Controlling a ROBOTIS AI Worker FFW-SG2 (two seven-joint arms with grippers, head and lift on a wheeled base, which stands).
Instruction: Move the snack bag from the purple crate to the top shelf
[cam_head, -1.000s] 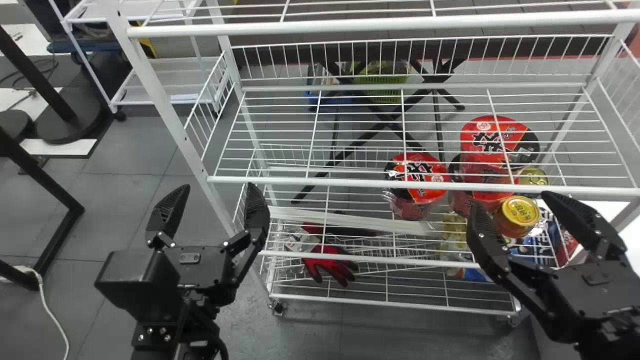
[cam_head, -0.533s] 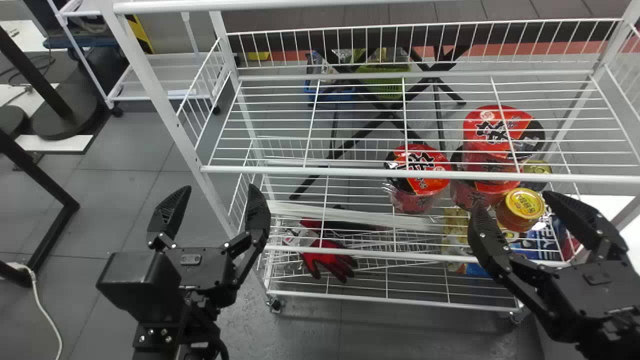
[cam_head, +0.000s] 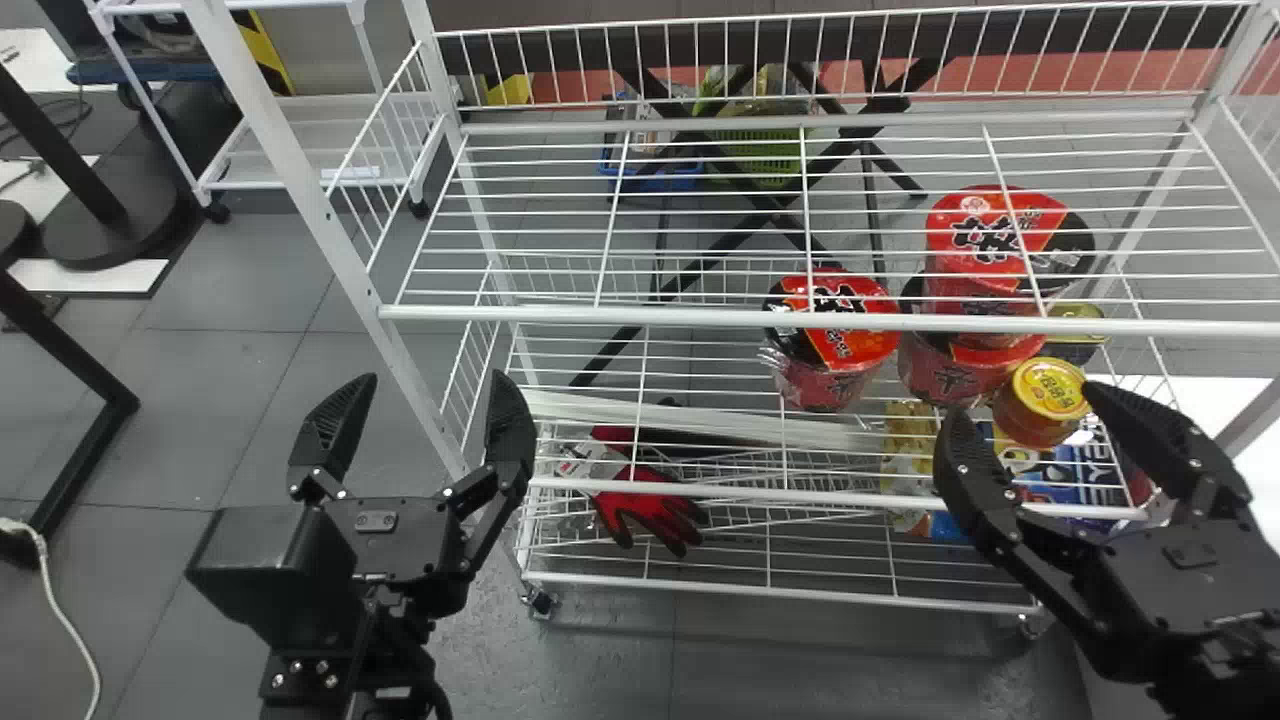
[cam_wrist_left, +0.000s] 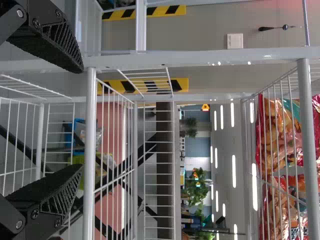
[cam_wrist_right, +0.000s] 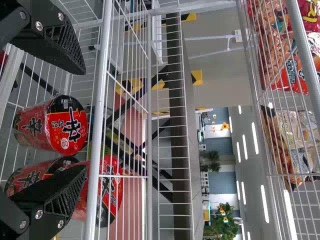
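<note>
My left gripper (cam_head: 425, 390) stands open in front of the white rack's left end in the head view, with nothing between its fingers. My right gripper (cam_head: 1025, 405) is open too, before the rack's right part near the cup noodles. In the left wrist view, the left gripper (cam_wrist_left: 80, 119) is spread below an upper wire shelf (cam_wrist_left: 307, 135) that bears snack bags (cam_wrist_left: 280, 130). The right wrist view has the right gripper (cam_wrist_right: 82, 120) apart from everything, with snack bags (cam_wrist_right: 272, 50) behind the wires of that upper shelf.
Red cup noodles (cam_head: 835, 340) and a yellow-lidded jar (cam_head: 1045, 395) stand on a lower shelf. A red glove (cam_head: 655, 510) lies lower at left. The middle shelf's front bar (cam_head: 700, 318) crosses ahead of both grippers. Black table legs (cam_head: 70, 420) stand at far left.
In the head view the rack has shifted upward and slightly left, and the topmost front bar has left the picture. Both grippers keep their places there, still open.
</note>
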